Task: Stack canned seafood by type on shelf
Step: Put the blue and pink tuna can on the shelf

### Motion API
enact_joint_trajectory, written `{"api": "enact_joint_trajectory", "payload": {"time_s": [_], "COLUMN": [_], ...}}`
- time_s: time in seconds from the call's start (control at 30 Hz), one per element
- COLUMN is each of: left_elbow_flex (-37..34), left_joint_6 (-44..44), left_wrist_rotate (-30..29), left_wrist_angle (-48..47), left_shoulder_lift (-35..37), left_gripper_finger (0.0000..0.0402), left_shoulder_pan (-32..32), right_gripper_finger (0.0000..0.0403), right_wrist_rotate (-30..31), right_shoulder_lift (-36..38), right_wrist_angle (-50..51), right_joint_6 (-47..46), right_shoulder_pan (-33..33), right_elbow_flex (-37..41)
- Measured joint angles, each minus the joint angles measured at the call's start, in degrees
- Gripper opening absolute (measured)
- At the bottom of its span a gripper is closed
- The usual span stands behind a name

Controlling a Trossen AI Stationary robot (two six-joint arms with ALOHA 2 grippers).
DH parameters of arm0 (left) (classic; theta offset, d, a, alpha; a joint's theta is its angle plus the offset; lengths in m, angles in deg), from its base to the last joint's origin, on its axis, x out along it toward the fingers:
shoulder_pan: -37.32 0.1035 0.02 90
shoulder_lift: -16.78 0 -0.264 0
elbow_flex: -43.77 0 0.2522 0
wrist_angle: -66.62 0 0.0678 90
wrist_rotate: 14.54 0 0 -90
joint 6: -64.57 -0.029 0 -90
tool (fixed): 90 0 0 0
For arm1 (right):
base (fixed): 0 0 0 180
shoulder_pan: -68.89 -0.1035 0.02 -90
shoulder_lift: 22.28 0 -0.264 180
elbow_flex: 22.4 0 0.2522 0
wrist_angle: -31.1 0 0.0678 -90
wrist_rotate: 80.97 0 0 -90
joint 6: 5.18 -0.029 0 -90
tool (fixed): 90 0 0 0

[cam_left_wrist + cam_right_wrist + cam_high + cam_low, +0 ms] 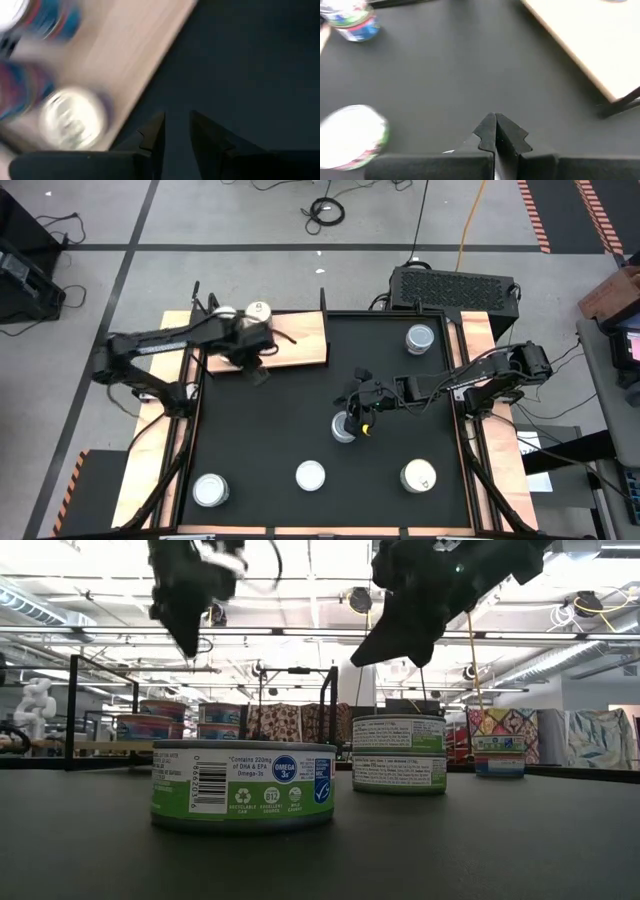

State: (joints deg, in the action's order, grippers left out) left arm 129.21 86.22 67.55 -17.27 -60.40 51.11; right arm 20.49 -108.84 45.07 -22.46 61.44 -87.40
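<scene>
The shelf (295,338) is a light wooden board on the black mat at the far left. Tins (258,310) stand on it, among them a silvery-gold-topped one (72,117) and blue-labelled ones (50,20). My left gripper (256,370) hangs over the mat just off the board's near edge; its fingers (176,132) point down, a little apart, with nothing between them. My right gripper (352,395) hovers shut (495,127) mid-table, above and just beyond a stack of two green-labelled tins (398,755).
Loose tins stand on the mat: two, one on the other, at the far right (420,338) and three along the near edge (210,490), (310,475), (418,475). Bare mat lies between the board and the stack. A black box (455,285) sits behind the table.
</scene>
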Motion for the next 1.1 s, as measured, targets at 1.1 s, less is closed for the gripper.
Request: {"api": "enact_joint_trajectory", "payload": {"time_s": [1.1], "left_elbow_flex": [-37.2], "left_joint_6": [-23.6], "left_wrist_rotate": [5.5], "left_wrist_angle": [81.3], "left_shoulder_lift": [13.7], "left_gripper_finger": [0.009], "left_shoulder_pan": [-33.9], "right_gripper_finger": [0.0], "right_wrist_rotate": [-11.7], "right_shoulder_lift": [0.0], "right_wrist_angle": [66.2], "right_joint_6": [-65.5], "right_shoulder_pan": [-23.8], "right_elbow_flex": [-30.0]}}
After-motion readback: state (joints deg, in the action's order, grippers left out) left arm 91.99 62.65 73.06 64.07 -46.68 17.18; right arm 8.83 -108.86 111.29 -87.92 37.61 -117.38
